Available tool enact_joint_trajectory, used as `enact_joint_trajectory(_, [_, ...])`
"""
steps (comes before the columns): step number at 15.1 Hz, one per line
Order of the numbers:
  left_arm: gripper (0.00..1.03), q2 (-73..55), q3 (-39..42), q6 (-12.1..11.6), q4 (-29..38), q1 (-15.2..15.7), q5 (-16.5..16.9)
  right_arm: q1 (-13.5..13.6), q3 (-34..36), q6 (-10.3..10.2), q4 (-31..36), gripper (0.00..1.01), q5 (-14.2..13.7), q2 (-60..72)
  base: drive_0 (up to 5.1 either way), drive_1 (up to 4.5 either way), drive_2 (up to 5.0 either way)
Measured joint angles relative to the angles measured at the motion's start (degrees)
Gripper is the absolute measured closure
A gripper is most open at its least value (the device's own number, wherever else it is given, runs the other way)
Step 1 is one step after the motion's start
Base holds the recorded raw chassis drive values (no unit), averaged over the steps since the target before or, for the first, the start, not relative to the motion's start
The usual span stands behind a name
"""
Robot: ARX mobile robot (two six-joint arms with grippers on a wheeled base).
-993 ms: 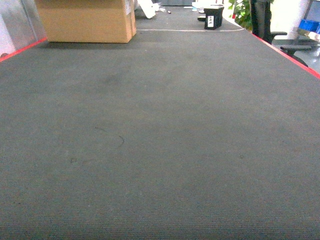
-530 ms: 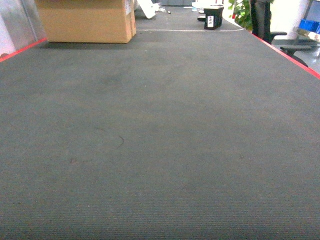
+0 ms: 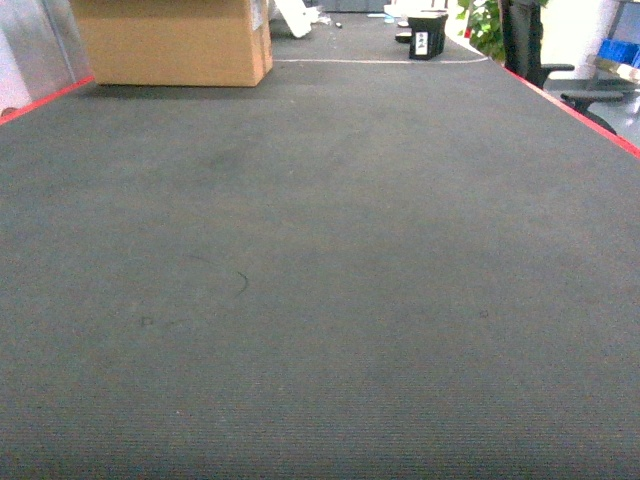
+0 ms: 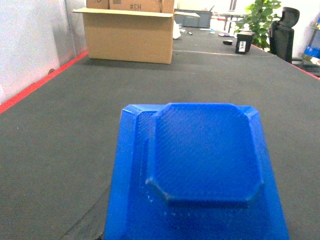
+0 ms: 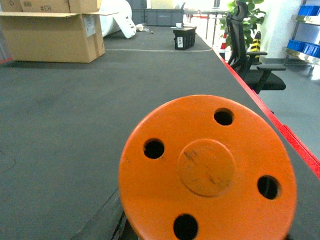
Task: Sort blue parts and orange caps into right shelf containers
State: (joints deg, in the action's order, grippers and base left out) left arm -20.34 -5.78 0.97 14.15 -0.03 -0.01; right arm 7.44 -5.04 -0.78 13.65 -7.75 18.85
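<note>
A blue part (image 4: 200,170), a moulded square piece with a raised octagonal top, fills the lower half of the left wrist view, hovering above the dark table (image 4: 60,150). It hides my left gripper's fingers. An orange cap (image 5: 207,167), a round disc with several holes, sits just as close in the right wrist view and covers my right gripper's fingers. Neither gripper nor either piece appears in the head view, which shows only the bare mat (image 3: 320,280). Both pieces are off the table surface, so each gripper is holding its piece.
A cardboard box (image 3: 170,40) stands at the far left of the table and a small black container (image 3: 427,35) at the far end. Red strips (image 3: 590,115) mark the table's edges. An office chair (image 5: 250,60) and blue shelf bins (image 5: 309,10) lie beyond the right edge.
</note>
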Motion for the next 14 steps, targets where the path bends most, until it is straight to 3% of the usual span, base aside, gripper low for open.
enact_joint_trajectory(1, [0.60, 1.3, 0.7, 0.0, -0.5, 0.0, 0.0, -2.4, 0.6, 0.0, -1.0, 0.56, 3.7, -1.4, 0.0, 0.00, 0.0])
enact_joint_trajectory(2, [0.60, 2.3, 1.3, 0.0, -0.9, 0.0, 0.0, -6.7, 1.3, 0.2, -1.7, 0.56, 7.0, -2.6, 0.0, 0.00, 0.0])
enact_joint_trajectory(3, [0.60, 3.5, 1.9, 0.0, -1.6, 0.0, -0.1, -7.9, 1.8, 0.2, -2.2, 0.56, 6.7, -3.6, 0.0, 0.00, 0.0])
enact_joint_trajectory(4, [0.60, 4.5, 2.5, 0.0, -2.3, 0.0, 0.0, -7.6, 2.1, 0.3, -2.7, 0.56, 7.8, -4.7, 0.0, 0.00, 0.0])
enact_joint_trajectory(8, [0.61, 8.7, 4.3, 0.0, -3.1, 0.0, 0.0, -7.5, 4.3, 0.4, -4.4, 0.56, 7.8, -9.0, 0.0, 0.00, 0.0])
enact_joint_trajectory(10, [0.61, 10.8, 5.2, 0.0, -5.1, 0.0, -0.1, -7.5, 4.3, 0.4, -14.4, 0.56, 7.8, -17.8, 0.0, 0.00, 0.0])
enact_joint_trajectory(11, [0.61, 16.9, 5.1, 0.0, -13.9, 0.0, 0.2, -7.5, 4.1, 0.4, -13.1, 0.56, 7.7, -18.5, 0.0, 0.00, 0.0])
enact_joint_trajectory(14, [0.61, 19.7, 5.1, 0.0, -15.0, 0.0, 0.0, -7.5, 4.3, 0.4, -14.1, 0.57, 7.8, -18.6, 0.0, 0.00, 0.0])
